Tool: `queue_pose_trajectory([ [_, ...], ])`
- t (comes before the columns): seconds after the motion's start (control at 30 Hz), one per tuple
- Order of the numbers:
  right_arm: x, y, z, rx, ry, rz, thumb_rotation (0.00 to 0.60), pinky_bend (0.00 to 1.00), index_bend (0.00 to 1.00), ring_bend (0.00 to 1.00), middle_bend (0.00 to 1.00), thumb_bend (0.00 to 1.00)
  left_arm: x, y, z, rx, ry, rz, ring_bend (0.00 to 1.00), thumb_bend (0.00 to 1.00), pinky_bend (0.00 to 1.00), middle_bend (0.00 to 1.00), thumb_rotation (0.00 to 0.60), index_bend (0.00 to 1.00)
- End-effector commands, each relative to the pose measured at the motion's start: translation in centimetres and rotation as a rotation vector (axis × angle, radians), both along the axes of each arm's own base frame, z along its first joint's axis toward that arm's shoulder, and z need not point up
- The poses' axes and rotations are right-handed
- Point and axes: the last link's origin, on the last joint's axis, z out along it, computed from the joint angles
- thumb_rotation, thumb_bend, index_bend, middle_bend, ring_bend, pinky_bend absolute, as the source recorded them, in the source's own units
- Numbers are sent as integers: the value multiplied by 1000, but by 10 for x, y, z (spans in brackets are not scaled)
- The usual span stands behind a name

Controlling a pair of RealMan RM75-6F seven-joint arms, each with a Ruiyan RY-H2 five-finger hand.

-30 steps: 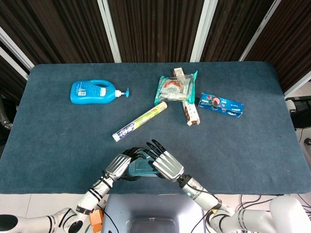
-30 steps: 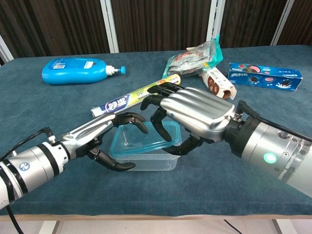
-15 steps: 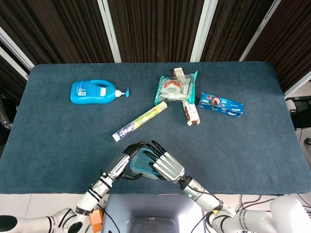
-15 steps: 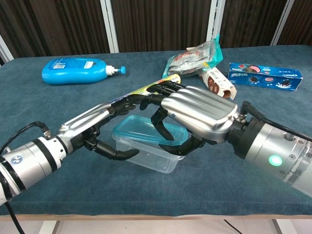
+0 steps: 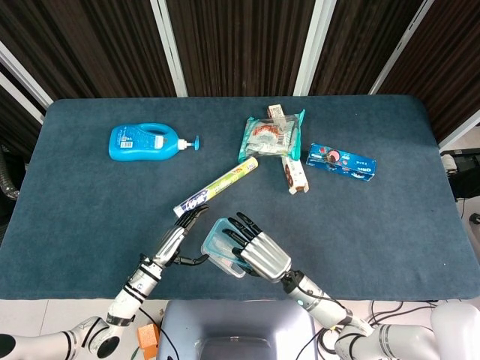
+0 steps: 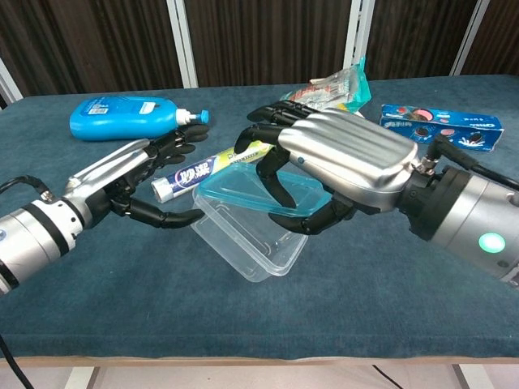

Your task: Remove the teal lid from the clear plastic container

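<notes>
The right hand (image 6: 340, 166) pinches the flat teal lid (image 6: 263, 189) half-lifted off the tilted clear plastic container (image 6: 247, 239), while the left hand (image 6: 134, 182), fingers spread, barely steadies it, so the container may drop onto the tabletop (image 6: 122, 292).

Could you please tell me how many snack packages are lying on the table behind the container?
3: a green-edged packet at the far middle, a small brown-ended box just in front of it, and a blue cookie box to their right. None seems hidden.

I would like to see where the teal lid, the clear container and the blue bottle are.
teal lid (image 6: 243, 182): chest view, its flat top.
clear container (image 6: 243, 243): chest view, its floor.
blue bottle (image 5: 139, 142): head view, its body.
</notes>
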Motion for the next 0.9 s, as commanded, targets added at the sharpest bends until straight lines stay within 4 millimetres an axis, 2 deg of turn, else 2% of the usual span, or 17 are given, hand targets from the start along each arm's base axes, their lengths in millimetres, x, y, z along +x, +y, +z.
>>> queue_pose_trajectory([
  [0.03,6,-3,3,-29,35,33,600,9,723,35,194,593,-4,2,2,6,4,12,0,247,0,0,600,0],
  [0.27,14,-6,22,-83,-8,43,600,21,721,43,194,593,-10,10,15,58,11,19,0,260,0,0,600,0],
  [0.47,2,-17,45,-134,-9,4,600,23,713,43,194,593,-24,17,29,113,68,26,0,269,0,0,600,0],
  [0.57,-20,-23,60,-176,34,-30,600,23,711,43,194,594,-34,17,40,129,125,14,0,277,0,0,600,0],
  [0.73,-86,-33,78,-230,187,-139,600,23,690,43,193,594,-54,8,61,150,274,-25,0,282,0,0,600,0],
  [0.8,-113,-37,77,-223,246,-195,600,23,682,43,194,593,-60,3,68,155,320,-40,0,284,0,0,600,0],
  [0.9,-136,-39,68,-200,279,-255,600,23,661,43,194,594,-64,-4,72,153,337,-44,0,284,0,0,600,0],
])
